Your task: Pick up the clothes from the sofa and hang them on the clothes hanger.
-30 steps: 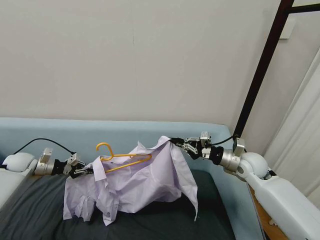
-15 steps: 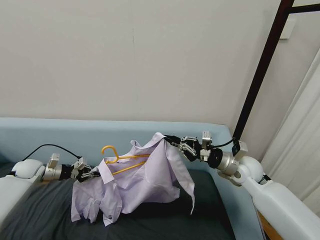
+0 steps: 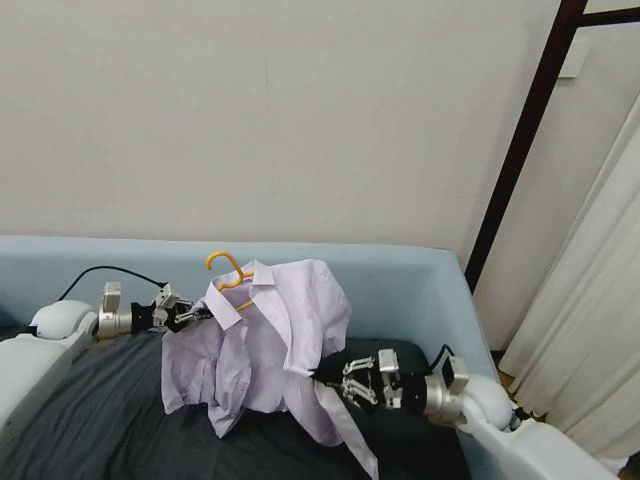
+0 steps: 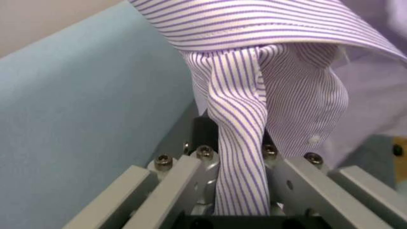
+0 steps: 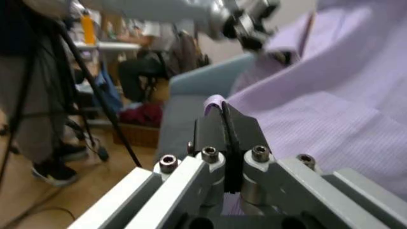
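Shirt [image 3: 270, 340]: lilac, fine-striped, short-sleeved. Hangs lifted off the sofa [image 3: 400, 285], in front of the pale blue backrest and above the dark seat cushion [image 3: 90, 420]. Trails one loose tail down towards the seat.

Hanger [image 3: 228, 272]: yellow. Shows its hook just above the collar and sits under the shoulders, to judge by how the cloth falls. Likely bears some of the weight, which would explain the collar standing high while the body sags.

Left end effector [image 3: 190, 316]: reaches in level from the robot's left, just beside the collar. Clenches on a twisted band of striped cloth below the collar, as seen in the left wrist view. Probably serves as the upper anchor, keeping collar and hanger together.

Right end effector [image 3: 335, 385]: sits low, near the seat, at the shirt's lower front. Presses its pads together on a small fold of lilac cloth, as seen in the right wrist view. Appears to draw the shirt's front down over the hanger.

Rack pole [image 3: 520, 140]: dark, slanted, on the robot's right by the wall. Stands well apart from the shirt.

Status, as a judgement: lifted and on the hanger, not yet hung on the rack.
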### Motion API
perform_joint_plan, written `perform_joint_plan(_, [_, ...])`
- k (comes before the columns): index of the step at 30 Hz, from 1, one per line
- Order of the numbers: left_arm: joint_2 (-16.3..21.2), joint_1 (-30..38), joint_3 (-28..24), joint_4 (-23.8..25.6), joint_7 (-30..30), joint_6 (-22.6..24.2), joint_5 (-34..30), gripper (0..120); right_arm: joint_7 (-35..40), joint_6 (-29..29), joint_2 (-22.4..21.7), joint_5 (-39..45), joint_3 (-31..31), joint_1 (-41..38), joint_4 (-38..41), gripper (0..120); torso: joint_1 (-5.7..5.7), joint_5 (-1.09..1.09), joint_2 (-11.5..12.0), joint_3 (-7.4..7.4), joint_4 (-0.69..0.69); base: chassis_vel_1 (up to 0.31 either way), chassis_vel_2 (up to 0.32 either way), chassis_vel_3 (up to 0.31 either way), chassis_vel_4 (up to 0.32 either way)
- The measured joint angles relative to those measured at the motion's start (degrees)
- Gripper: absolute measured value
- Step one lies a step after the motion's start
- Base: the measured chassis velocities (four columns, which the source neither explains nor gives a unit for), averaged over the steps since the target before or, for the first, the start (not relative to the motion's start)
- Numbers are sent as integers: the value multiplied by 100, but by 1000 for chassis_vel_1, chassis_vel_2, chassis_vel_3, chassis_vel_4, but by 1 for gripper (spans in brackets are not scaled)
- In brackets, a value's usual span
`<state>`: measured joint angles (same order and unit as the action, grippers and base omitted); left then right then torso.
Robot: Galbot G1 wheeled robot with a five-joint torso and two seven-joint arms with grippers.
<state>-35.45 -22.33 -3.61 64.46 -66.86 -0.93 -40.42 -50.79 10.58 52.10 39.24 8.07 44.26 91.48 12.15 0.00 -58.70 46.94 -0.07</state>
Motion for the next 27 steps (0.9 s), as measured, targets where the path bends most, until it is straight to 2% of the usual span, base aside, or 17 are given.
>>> perform_joint_plan(5, [196, 85, -114, 221, -31, 17, 23, 1, 268, 138, 147, -460, 193, -9, -418, 12, 0, -1, 0, 0, 0, 0, 0, 0, 0])
perform_joint_plan(9, [296, 333, -211, 246, 69, 2, 98, 1, -147, 173, 183, -481, 242, -7, -497, 29, 0, -2, 0, 0, -1, 0, 0, 0, 0])
perform_joint_plan(10, [332, 471, -259, 246, 94, -2, 101, 1, -542, 173, 167, -479, 203, -26, -499, 35, 0, -1, 0, 0, -1, 0, 0, 0, 0])
perform_joint_plan(11, [332, 471, -259, 246, 94, -2, 101, 1, -542, 173, 167, -479, 203, -26, -499, 35, 0, -1, 0, 0, -1, 0, 0, 0, 0])
perform_joint_plan(15, [390, 719, -347, 234, 77, -5, 99, 1, -1113, 142, 99, -473, -21, -53, -535, 49, 0, -1, 0, 0, -2, 0, 0, 0, 0])
perform_joint_plan(16, [415, 809, -386, 221, 36, -8, 99, 1, -1250, 124, 84, -449, -176, -51, -551, 55, 0, 0, 0, 0, -3, 0, 0, 0, 0])
perform_joint_plan(17, [415, 809, -386, 221, 36, -8, 99, 1, -1250, 124, 84, -449, -176, -51, -551, 55, 0, 0, 0, 0, -3, 0, 0, 0, 0])
perform_joint_plan(19, [472, 950, -459, 207, -67, -32, 79, 1, -1330, 46, 67, -206, -585, -55, -514, 66, 0, 0, 0, 0, -3, 0, 0, 0, 0])
perform_joint_plan(21, [507, 1026, -514, 210, -155, -82, 34, 1, -977, -16, -2, 197, -729, -129, -316, 75, 0, -1, 0, 0, -1, 0, 0, 0, 0])
perform_joint_plan(23, [516, 1043, -528, 215, -178, -94, 30, 1, -818, -34, -30, 295, -746, -153, -224, 77, 0, -1, 0, 0, -1, 0, 0, 0, 0])
perform_joint_plan(24, [540, 1085, -568, 270, -207, -104, 29, 1, -116, -57, -117, 444, -755, -223, 88, 85, 0, -1, 0, 0, -1, 0, 0, 0, 0])
perform_joint_plan(25, [553, 1103, -593, 313, -207, -103, 25, 1, 359, -77, -168, 482, -740, -269, 286, 88, 0, -1, 0, 0, -1, 0, 0, 0, 0])
perform_joint_plan(26, [559, 1116, -609, 334, -207, -101, 23, 1, 692, -92, -201, 511, -706, -303, 431, 91, 0, -2, 0, 0, -1, 0, 0, 0, 0])
perform_joint_plan(27, [559, 1116, -609, 334, -207, -101, 23, 1, 692, -92, -201, 511, -706, -303, 431, 91, 0, -2, 0, 0, -1, 0, 0, 0, 0])
